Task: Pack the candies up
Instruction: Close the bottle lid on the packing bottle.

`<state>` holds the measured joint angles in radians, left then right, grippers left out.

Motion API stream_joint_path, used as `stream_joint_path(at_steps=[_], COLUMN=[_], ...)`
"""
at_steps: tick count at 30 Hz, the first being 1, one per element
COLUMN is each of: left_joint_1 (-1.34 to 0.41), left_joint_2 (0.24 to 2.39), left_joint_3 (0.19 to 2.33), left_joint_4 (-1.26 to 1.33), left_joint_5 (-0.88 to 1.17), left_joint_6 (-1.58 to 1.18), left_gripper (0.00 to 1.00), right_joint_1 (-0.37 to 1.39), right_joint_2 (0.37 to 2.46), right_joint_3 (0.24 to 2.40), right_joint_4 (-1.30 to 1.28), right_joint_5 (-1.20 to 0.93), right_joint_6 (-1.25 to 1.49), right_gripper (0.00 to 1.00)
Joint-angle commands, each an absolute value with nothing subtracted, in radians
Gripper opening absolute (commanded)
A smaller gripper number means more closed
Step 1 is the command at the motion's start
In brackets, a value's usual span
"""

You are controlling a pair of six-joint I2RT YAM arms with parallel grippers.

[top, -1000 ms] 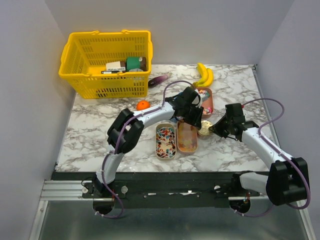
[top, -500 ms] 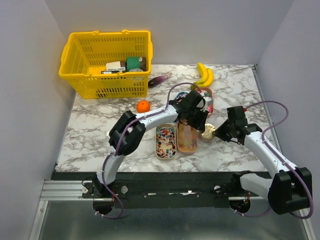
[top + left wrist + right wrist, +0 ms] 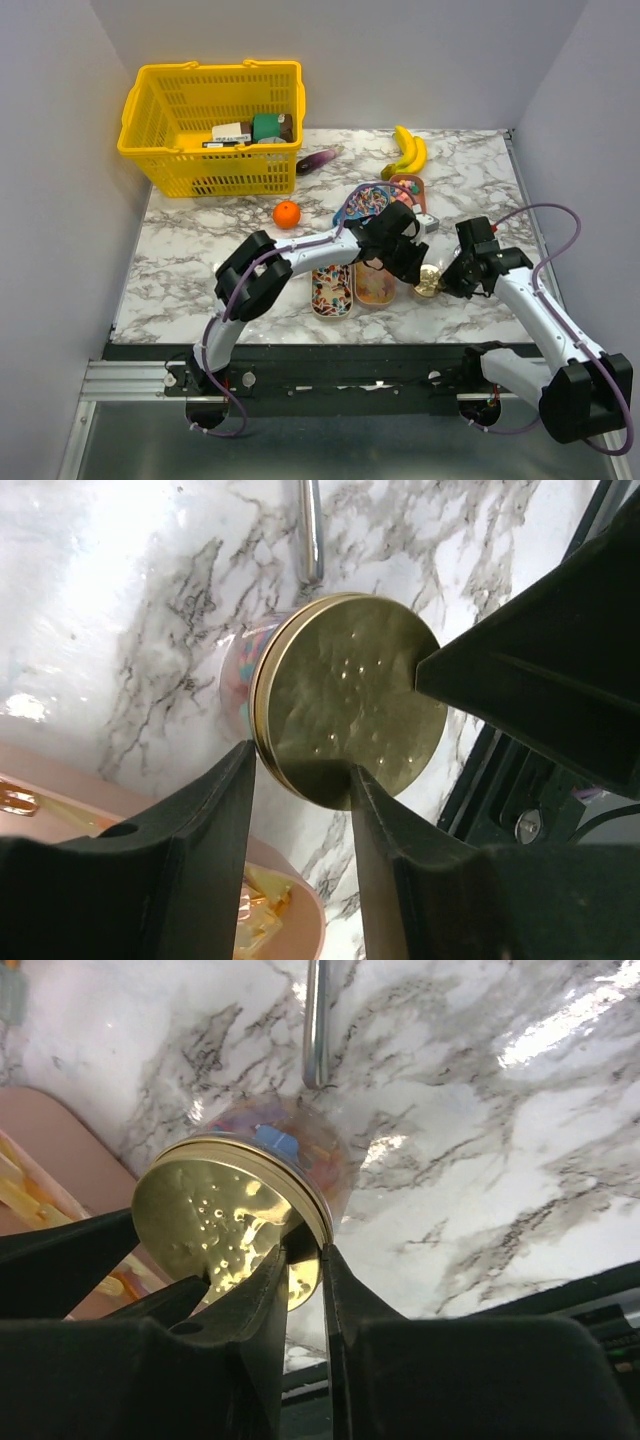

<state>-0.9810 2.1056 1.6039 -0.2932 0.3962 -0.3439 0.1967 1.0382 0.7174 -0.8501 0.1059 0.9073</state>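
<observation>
A small clear jar holding candies (image 3: 290, 1145) has a gold lid (image 3: 215, 1220) and is tilted so the lid faces both wrist cameras. My right gripper (image 3: 305, 1250) is shut on the lid's rim. My left gripper (image 3: 300, 765) stands open just before the lid (image 3: 350, 695), whose lower edge shows between the jaws. In the top view the lid (image 3: 428, 281) sits between the left gripper (image 3: 418, 272) and the right gripper (image 3: 445, 283), near the table's front. More candies fill an oval tin (image 3: 331, 283) and a round bowl (image 3: 368, 198).
A pink tray (image 3: 375, 287) lies beside the oval tin under my left arm. A thin metal rod (image 3: 315, 1020) lies just beyond the jar. At the back are an orange (image 3: 287, 213), bananas (image 3: 408, 150), a purple vegetable (image 3: 318, 160) and a yellow basket (image 3: 212, 125).
Both grippers and the jar have moved toward the table's near edge, uncovering the round bowl. The left jaws have widened; the right jaws have closed a little.
</observation>
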Motion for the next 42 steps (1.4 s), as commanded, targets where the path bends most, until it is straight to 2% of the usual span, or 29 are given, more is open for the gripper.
stream_joint_path(at_steps=[1,7,15,24,28,35,39,42], left_joint_1=[-1.003,-1.003,-1.005,-1.014,-1.023,-1.066,-1.112,-1.138], left_joint_2=[2.105,2.098,2.1,2.085,2.056,1.985,1.935,1.907], left_joint_3=[1.517,1.493,1.453,1.361,1.275,1.215,1.175,1.146], left_joint_4=[-0.33,-0.281,-0.204,-0.095,-0.028,0.086,0.141,0.181], left_joint_5=[0.333,0.278,0.268,0.233,0.198,0.109,0.008,-0.078], left_joint_6=[-0.363,-0.413,-0.472,-0.534,-0.546,-0.532,-0.512,-0.517], left_gripper=[0.5,0.52,0.52,0.51,0.51,0.58,0.78,0.89], right_joint_1=[0.201,0.199,0.201,0.199,0.201,0.199,0.201,0.201], right_joint_2=[1.055,1.098,1.169,1.209,1.171,1.026,0.96,0.917], right_joint_3=[0.742,0.773,0.73,0.67,0.695,0.825,0.835,0.824], right_joint_4=[-1.015,-1.063,-1.042,-1.012,-1.015,-1.04,-0.997,-0.942], right_joint_5=[0.169,0.204,0.132,0.078,0.074,0.101,0.081,0.043], right_joint_6=[0.833,0.811,0.816,0.819,0.819,0.796,0.764,0.735], right_gripper=[0.25,0.24,0.12,0.04,0.04,0.2,0.32,0.39])
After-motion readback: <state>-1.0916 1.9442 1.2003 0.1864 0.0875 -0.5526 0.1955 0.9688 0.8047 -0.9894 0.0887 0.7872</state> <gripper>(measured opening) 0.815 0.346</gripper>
